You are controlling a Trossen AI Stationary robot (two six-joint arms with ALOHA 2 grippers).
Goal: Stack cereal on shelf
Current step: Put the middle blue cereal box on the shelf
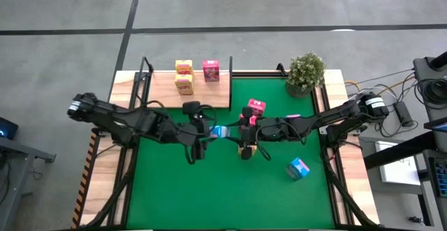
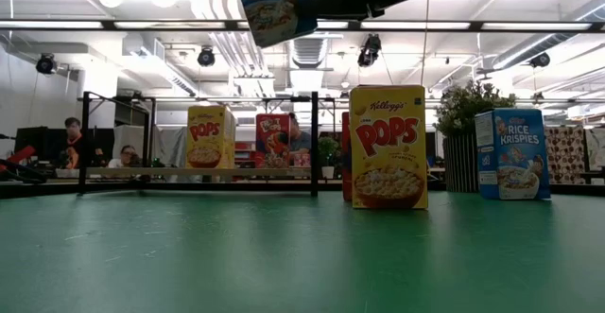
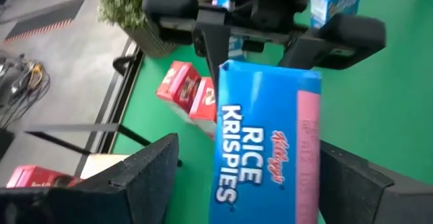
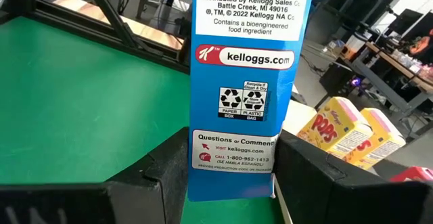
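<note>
A blue Rice Krispies cereal box hangs above the green mat, with my right gripper shut on it; in the low view the box is high up. My left gripper is open, with one finger on each side of the box's near end; I see no touch. The light-wood shelf at the far left carries two yellow boxes and a pink box. On the mat stand two pink boxes, a blue box and a yellow Pops box. My right gripper pinches the blue box between its two fingers, on two opposite faces beside the narrow printed side panel, close to one end. The fingers come about level from the table's right side. The box sticks out toward my left gripper, clear of the mat.
A potted plant stands at the mat's far right corner. Black posts rise at the shelf's ends. The near half of the mat has free room. People sit in the room beyond the table.
</note>
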